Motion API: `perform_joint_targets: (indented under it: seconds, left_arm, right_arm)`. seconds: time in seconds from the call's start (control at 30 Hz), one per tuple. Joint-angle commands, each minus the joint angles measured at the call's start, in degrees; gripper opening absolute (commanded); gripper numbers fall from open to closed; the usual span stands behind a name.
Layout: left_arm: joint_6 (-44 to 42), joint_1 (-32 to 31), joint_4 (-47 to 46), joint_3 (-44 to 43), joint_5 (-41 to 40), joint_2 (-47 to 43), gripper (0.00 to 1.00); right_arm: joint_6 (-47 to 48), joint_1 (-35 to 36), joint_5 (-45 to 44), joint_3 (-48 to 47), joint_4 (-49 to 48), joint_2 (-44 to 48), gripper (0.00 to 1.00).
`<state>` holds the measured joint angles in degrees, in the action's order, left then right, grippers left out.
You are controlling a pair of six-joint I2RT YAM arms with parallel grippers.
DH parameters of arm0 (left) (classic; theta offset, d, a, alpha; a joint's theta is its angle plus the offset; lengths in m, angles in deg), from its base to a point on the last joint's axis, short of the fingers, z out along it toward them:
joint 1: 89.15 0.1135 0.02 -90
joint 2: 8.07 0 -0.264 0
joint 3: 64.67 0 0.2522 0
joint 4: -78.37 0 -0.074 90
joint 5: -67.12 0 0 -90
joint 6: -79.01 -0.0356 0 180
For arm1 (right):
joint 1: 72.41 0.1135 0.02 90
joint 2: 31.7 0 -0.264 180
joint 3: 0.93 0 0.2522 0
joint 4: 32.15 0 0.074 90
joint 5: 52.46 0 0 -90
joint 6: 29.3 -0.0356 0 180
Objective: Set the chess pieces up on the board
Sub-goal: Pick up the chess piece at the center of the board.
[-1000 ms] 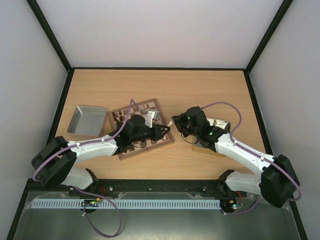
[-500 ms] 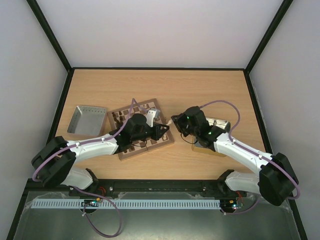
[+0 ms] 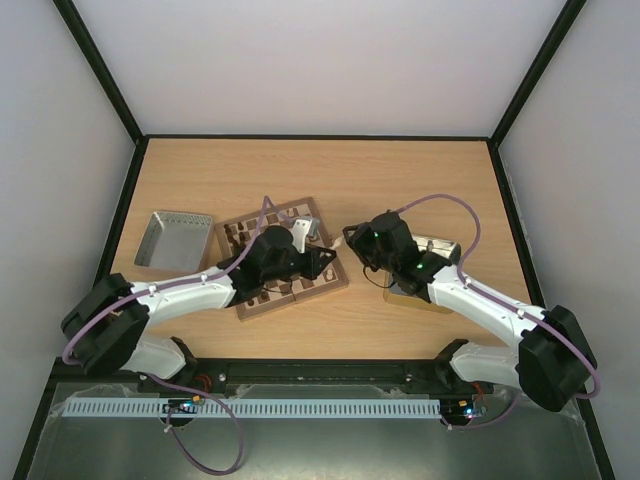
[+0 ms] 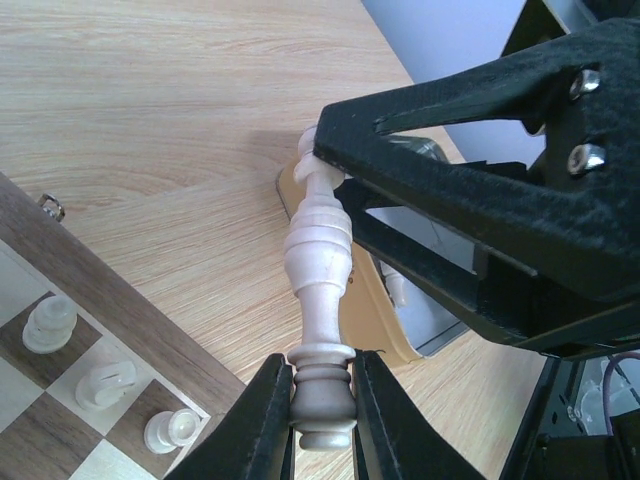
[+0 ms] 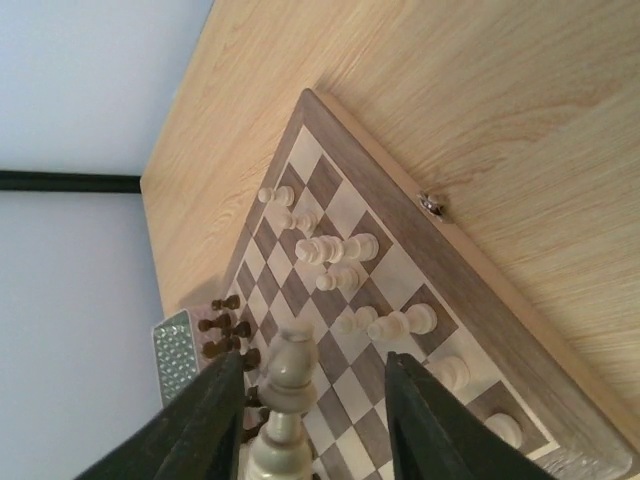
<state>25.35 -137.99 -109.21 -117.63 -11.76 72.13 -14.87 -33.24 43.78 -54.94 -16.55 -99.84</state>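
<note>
The left arm (image 3: 185, 297) and right arm (image 3: 480, 300) match: smooth white tubular links between bulky, rounded black joint housings (image 3: 100, 325). A thin purple cable (image 3: 445, 206) runs loosely along each arm in open loops. Small green lights (image 3: 421, 268) glow on the right arm's black wrist section. The left claw (image 4: 322, 405) has two slim matte black fingers (image 4: 262, 425) with rounded edges. The right claw (image 5: 315, 365) has black fingers too. Seen from the left wrist, its body is a wedge-shaped, faintly grainy black frame with long cut-outs and two bright screws (image 4: 584, 86), probably socket-headed.
</note>
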Motion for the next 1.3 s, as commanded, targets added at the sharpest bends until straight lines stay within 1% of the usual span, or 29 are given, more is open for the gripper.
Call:
perform_joint_targets:
  seconds: [0.0, 0.07, 0.17, 0.33, 0.4, 0.5, 0.57, 0.7, 0.87, 1.0, 1.13, 1.23, 1.27]
  left_arm:
    - [-2.5, 0.8, 1.3, -1.6, 0.9, -3.2, 0.02]
    - [-3.4, 2.1, 2.1, -1.3, 3.6, -4.4, 0.02]
    - [-5.2, 5.2, 3.3, -1.5, 11.4, -6.4, 0.02]
    - [-8.8, 8.2, 9.0, -4.3, 23.7, -9.9, 0.02]
    - [-10.7, 9.5, 11.4, -5.8, 29.1, -10.6, 0.02]
    - [-11.5, 12.2, 11.4, -6.6, 35.8, -11.9, 0.02]
    - [-11.8, 13.9, 11.4, -7.3, 39.3, -12.5, 0.02]
    - [-11.9, 16.4, 10.7, -8.1, 44.2, -13.2, 0.02]
    - [-13.5, 17.3, 11.8, -8.3, 49.4, -13.9, 0.03]
    - [-14.0, 17.6, 11.8, -8.7, 50.3, -14.5, 0.02]
    - [-13.9, 17.8, 11.7, -8.9, 50.7, -14.4, 0.02]
    - [-14.2, 17.8, 12.2, -8.9, 50.2, -14.4, 0.02]
    - [-14.2, 17.9, 12.2, -8.9, 50.0, -14.3, 0.02]
  right_arm:
    - [4.1, -0.3, 0.7, -1.7, -0.7, 0.8, 0.45]
    - [5.9, -0.9, 2.1, -1.3, -1.3, 2.1, 0.54]
    - [10.5, -3.5, 9.7, 0.7, -6.3, 5.2, 0.63]
    - [17.1, -8.3, 27.1, 1.7, -13.4, 8.3, 0.71]
    - [19.1, -8.8, 31.5, 1.1, -14.5, 9.5, 0.74]
    - [23.6, -9.1, 31.9, -1.0, -10.4, 10.9, 0.79]
    - [25.7, -9.5, 32.6, -1.6, -8.9, 11.8, 0.79]
    - [27.1, -9.6, 37.0, -1.9, -9.4, 13.9, 0.75]
    - [26.2, -9.6, 41.9, -1.9, -11.0, 16.2, 0.66]
    - [25.1, -9.6, 44.1, -2.1, -11.0, 15.1, 0.56]
    - [24.4, -9.6, 44.6, -2.1, -11.8, 14.5, 0.43]
    - [23.9, -9.7, 45.3, -2.0, -12.8, 14.4, 0.31]
    - [23.8, -9.6, 45.4, -1.9, -13.1, 14.5, 0.30]
